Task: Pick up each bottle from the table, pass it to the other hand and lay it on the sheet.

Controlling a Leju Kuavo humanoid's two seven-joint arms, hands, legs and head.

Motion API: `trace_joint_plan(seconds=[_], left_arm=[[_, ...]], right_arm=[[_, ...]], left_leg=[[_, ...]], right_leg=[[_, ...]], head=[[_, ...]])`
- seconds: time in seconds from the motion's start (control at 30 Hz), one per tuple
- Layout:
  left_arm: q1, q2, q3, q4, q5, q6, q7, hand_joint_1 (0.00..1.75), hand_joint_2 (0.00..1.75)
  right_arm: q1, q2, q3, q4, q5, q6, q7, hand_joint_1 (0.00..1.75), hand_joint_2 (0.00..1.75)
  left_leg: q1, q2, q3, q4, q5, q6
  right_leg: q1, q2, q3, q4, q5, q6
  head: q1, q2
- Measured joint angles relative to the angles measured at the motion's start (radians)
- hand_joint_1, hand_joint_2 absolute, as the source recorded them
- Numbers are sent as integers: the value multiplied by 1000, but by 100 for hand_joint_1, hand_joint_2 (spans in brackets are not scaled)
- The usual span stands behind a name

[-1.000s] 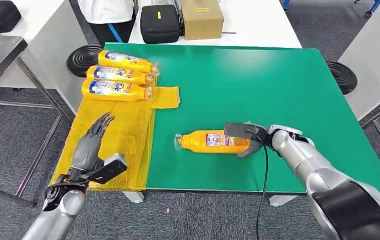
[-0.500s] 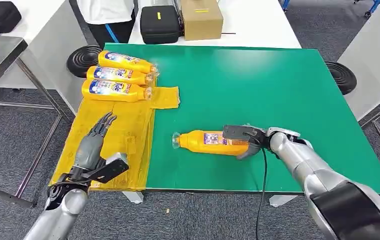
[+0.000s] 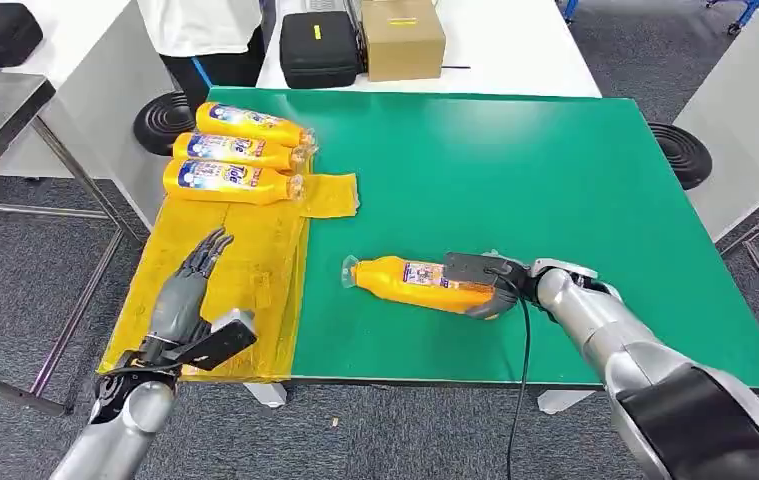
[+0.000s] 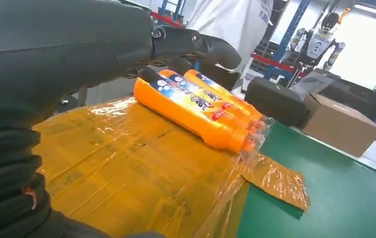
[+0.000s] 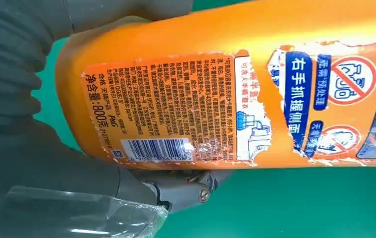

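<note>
The right hand [image 3: 485, 284] grips an orange bottle [image 3: 405, 281] lying on the green tabletop [image 3: 515, 170], just beside the yellow sheet [image 3: 245, 260] where three bottles [image 3: 235, 151] lie. The left hand [image 3: 187, 290] hovers over the sheet, fingers spread, holding nothing. The right wrist view shows the bottle's torn label [image 5: 225, 114].

Black case [image 3: 320, 47] beside cardboard box [image 3: 403, 37]
</note>
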Motion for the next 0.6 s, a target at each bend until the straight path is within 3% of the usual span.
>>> trace_joint_plan(seconds=[0.17,0.4,0.53,0.6], left_arm=[[15,0,5,0,45,12,-16,0,175],[64,-23,82,-12,308,32,-122,0,175],[88,-59,147,-12,533,-25,-173,0,175],[97,-73,172,-12,588,-43,-181,0,175]], right_arm=[[14,0,-2,0,-28,-76,-55,175,175],[107,13,-68,-75,-138,-279,-217,175,175],[231,49,-152,-247,-141,-454,-246,175,175],[301,74,-198,-353,-121,-485,-238,175,175]], left_leg=[[0,2,0,0,0,0],[0,2,-1,0,0,0],[1,-1,-1,0,-1,-1],[1,0,-3,0,-2,-2]], right_leg=[[0,0,0,0,0,0],[1,0,0,0,0,0],[2,0,0,0,-1,-1],[2,0,-2,0,-1,-1]], head=[[0,0],[0,0],[1,0],[-1,0]])
